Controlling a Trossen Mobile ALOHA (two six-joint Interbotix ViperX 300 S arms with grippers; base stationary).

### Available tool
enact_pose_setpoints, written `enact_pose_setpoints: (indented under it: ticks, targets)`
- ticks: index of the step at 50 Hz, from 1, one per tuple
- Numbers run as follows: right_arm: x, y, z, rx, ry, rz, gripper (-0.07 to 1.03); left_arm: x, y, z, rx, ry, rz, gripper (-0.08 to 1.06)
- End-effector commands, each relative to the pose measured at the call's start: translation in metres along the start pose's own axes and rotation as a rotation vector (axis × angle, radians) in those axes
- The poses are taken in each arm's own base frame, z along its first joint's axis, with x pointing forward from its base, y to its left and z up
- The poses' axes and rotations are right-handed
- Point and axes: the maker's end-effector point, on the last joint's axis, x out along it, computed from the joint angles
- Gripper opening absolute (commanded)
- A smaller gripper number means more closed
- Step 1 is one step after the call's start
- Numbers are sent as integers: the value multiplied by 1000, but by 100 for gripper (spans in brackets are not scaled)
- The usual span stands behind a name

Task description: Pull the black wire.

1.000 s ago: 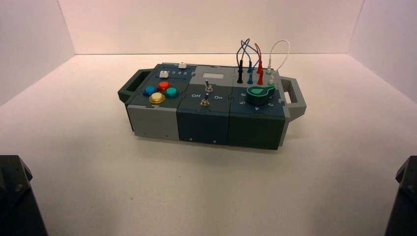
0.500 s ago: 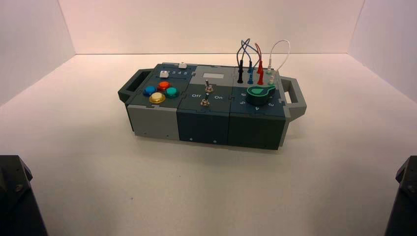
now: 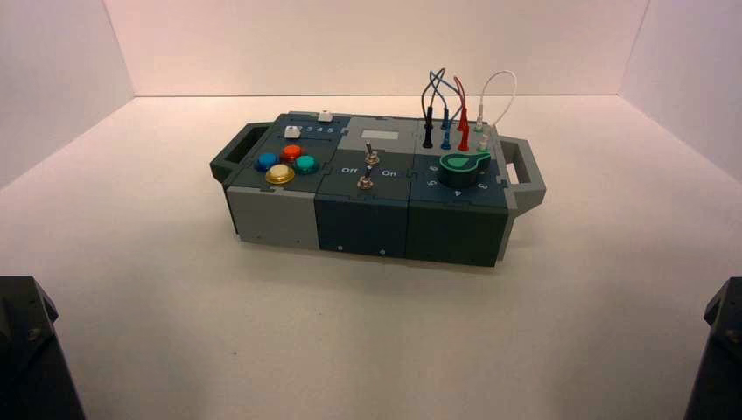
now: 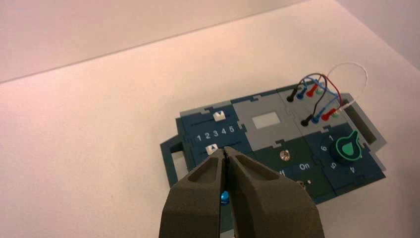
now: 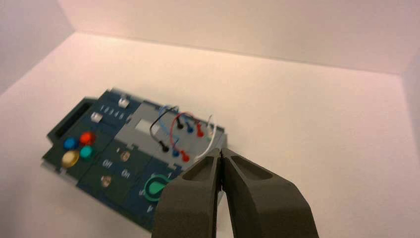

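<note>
The black wire [image 3: 427,129] stands plugged in at the back right of the box [image 3: 359,223], leftmost in a row of plugs, and arches up behind them. The left wrist view shows its two black plugs [image 4: 291,97] in their sockets, and so does the right wrist view [image 5: 164,145]. My left gripper [image 4: 226,151] is shut and empty, held high in front of the box's slider and button end, far from the wire. My right gripper [image 5: 221,151] is also shut and empty, held high near the knob end. Only dark arm parts show in the high view's lower corners.
Blue [image 3: 445,138], red [image 3: 463,140] and white [image 3: 498,87] wires stand right beside the black one. A green knob [image 3: 461,168] sits in front of them. Two toggle switches [image 3: 371,157] stand mid-box, with coloured buttons [image 3: 280,173] and white sliders [image 3: 293,132] at the left. White walls enclose the table.
</note>
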Motion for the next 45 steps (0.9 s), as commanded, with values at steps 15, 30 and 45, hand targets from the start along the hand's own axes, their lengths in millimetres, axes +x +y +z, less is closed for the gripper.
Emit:
enact_pose_setpoints:
  ticks: [15, 30, 45]
  targets:
    - [33, 15, -10, -28, 186, 56, -2, 37, -37, 28, 59, 61, -92, -3]
    - [57, 20, -17, -40, 284, 67, -2, 74, -71, 35, 23, 101, -164, -3]
    - [69, 24, -11, -45, 293, 72, -2, 99, -110, 11, 6, 160, -225, -3]
